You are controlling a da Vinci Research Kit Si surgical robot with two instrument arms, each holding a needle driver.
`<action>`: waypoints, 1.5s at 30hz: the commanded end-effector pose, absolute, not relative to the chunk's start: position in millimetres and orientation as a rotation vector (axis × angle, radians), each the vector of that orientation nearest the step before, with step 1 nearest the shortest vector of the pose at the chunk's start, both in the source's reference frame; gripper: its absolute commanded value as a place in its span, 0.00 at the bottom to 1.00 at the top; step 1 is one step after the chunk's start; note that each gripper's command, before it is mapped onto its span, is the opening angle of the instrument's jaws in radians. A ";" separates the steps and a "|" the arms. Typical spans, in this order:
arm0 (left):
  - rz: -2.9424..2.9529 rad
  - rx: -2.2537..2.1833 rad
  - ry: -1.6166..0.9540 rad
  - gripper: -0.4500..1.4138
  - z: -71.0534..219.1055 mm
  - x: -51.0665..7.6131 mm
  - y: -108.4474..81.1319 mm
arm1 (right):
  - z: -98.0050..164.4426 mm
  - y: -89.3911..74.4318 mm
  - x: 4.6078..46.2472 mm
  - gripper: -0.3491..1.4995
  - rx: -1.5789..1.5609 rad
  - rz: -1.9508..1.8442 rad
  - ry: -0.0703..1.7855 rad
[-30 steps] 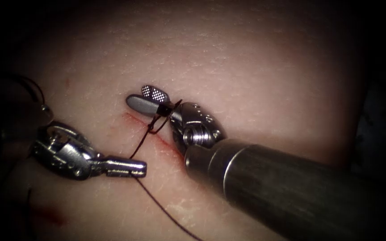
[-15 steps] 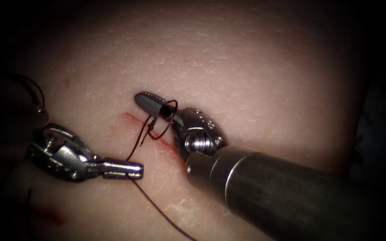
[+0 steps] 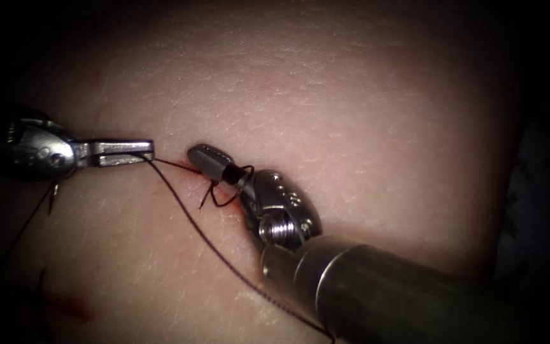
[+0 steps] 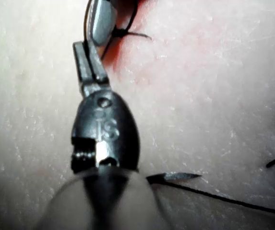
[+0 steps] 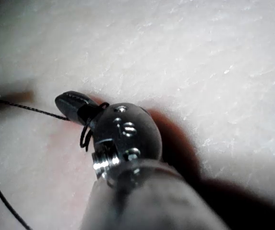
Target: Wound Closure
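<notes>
Right at the cut [image 3: 189, 171] sits the thread [image 3: 186, 210]: a dark, thin strand wound in a small loop around the right tool [image 3: 206, 159], just behind its jaw tips, with a short free end poking down beside the loop. The right tool's jaws are closed; whether they pinch a strand inside the loop I cannot tell. They point up and to the left, lying along the cut and on top of it.

From the loop a strand runs left, taut and nearly level, to the left tool [image 3: 128, 153], whose jaws are clamped on the thread at their very tips. So the held thread lies directly left of the wound, its line almost in continuation of the left tool's own axis, and the two tools' tips are near each other, tip facing tip. A second, longer strand falls away from the left tool's tips down and to the right, across the tissue [image 3: 351, 114] and under the right shaft.

The needle [image 4: 175, 176] is held by neither tool. It lies by the left tool's wrist, well left of the cut, its point bare and not in the tissue. Red fluid [image 3: 71, 309] stains the surface farther out.
</notes>
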State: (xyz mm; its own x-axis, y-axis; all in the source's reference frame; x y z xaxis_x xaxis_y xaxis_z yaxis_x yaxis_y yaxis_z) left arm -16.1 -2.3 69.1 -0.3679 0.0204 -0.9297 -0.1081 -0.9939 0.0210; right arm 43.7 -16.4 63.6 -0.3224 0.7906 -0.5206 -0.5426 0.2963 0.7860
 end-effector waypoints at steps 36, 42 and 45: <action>2.521 -1.204 0.890 0.00 77.2 -18.6 17.6 | 62.2 -22.7 44.2 0.00 0.168 1.215 1.293; 2.528 -1.173 0.910 0.00 78.8 -18.3 18.5 | 62.3 -23.5 44.2 0.00 0.157 1.213 1.294; 2.529 -1.167 0.915 0.00 79.5 -18.2 18.9 | 62.4 -23.7 44.2 0.00 0.154 1.212 1.298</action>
